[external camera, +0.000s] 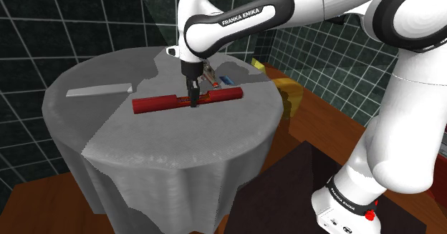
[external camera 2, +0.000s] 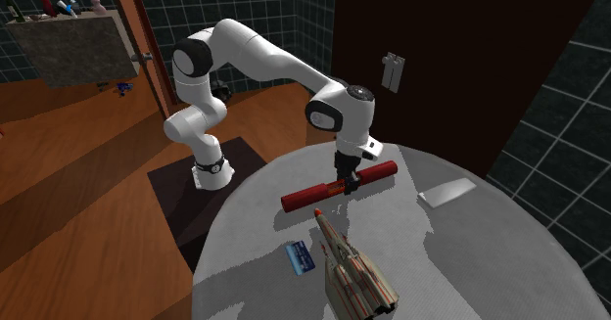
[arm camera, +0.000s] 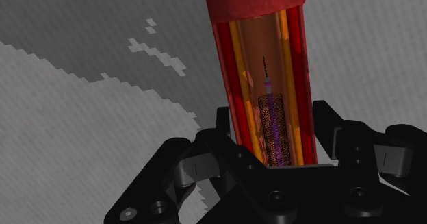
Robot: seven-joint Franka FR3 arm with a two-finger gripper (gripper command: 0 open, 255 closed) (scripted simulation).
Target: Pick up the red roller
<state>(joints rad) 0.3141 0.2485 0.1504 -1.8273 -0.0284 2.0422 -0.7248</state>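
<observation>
The red roller lies flat on the cloth-covered round worktop, roughly across its middle. The gripper stands straight down over the roller's mid-length. In the wrist view the fingers sit narrow, one pressed against each side of the roller's striped middle section, so they look clasped on it. The roller itself appears to rest on the cloth, not yet raised.

It is a long, straight cylinder and looks stiff, so it should not bend or sag. I would guess it is light to moderate in weight. The round, smooth-looking surface could roll or slip between flat fingers. Its length means an off-centre hold would let one end dip. The middle is the right place to hold it, where the fingers are now, short of the thicker dark-red band at the end. A grey slab lies well apart from the roller, and a small blue box lies near it.
</observation>
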